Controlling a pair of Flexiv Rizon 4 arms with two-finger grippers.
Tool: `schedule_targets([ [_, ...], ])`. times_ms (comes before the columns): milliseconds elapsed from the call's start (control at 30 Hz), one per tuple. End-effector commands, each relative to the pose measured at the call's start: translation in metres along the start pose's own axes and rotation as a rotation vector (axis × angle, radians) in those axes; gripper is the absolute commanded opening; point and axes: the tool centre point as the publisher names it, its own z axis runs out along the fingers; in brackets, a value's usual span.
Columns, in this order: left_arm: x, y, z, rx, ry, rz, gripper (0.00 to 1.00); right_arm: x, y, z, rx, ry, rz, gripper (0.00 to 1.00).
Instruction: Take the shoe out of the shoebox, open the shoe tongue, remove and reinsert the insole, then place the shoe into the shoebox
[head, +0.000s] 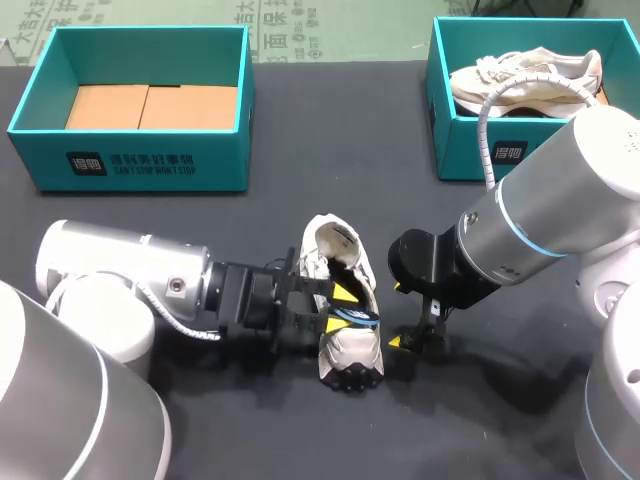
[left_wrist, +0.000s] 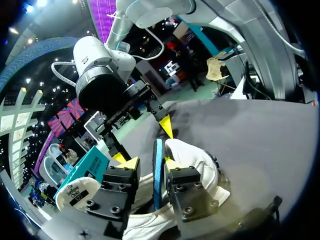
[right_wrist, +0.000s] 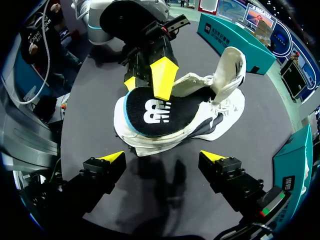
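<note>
A white shoe (head: 335, 255) lies on the black table between my two arms, heel toward the near side. Its dark insole with a blue edge (head: 358, 318) sticks partly out of the opening. My left gripper (head: 342, 308) comes in from the left and straddles the insole. In the left wrist view the insole's blue edge (left_wrist: 158, 175) stands between the fingers of my left gripper (left_wrist: 151, 164), with a gap on one side, so it is open. In the right wrist view one left finger (right_wrist: 162, 75) lies over the insole (right_wrist: 157, 112). My right gripper (right_wrist: 165, 160) hangs open just right of the shoe (right_wrist: 220, 100), holding nothing.
An empty teal shoebox (head: 130, 165) stands at the far left. A second teal box (head: 470, 150) at the far right holds another beige shoe (head: 525, 80). Bare black table lies in front of the shoe.
</note>
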Motion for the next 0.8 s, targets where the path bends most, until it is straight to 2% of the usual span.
schedule_targets([
  [33, 0.001, 0.001, 0.005, -0.020, 0.020, -0.009, 0.12, 0.001, -0.001, 0.001, -0.002, -0.001, 0.000, 1.00],
  [67, 0.001, 0.003, 0.006, -0.025, 0.028, -0.010, 0.00, 0.001, -0.001, 0.001, -0.002, -0.001, 0.000, 1.00],
  [333, 0.007, 0.021, 0.009, -0.104, 0.090, 0.018, 0.00, 0.001, -0.001, 0.001, -0.002, -0.001, 0.000, 1.00],
  [600, 0.002, 0.045, 0.006, -0.198, 0.086, 0.008, 0.00, 0.001, -0.001, 0.001, -0.002, -0.001, 0.000, 1.00],
  [700, 0.002, 0.048, 0.005, -0.194, 0.087, -0.007, 0.00, 0.001, -0.001, 0.001, -0.002, -0.001, 0.000, 1.00],
  [800, 0.004, 0.040, 0.005, -0.153, 0.090, -0.018, 0.00, 0.001, -0.001, 0.001, -0.002, -0.001, 0.000, 1.00],
])
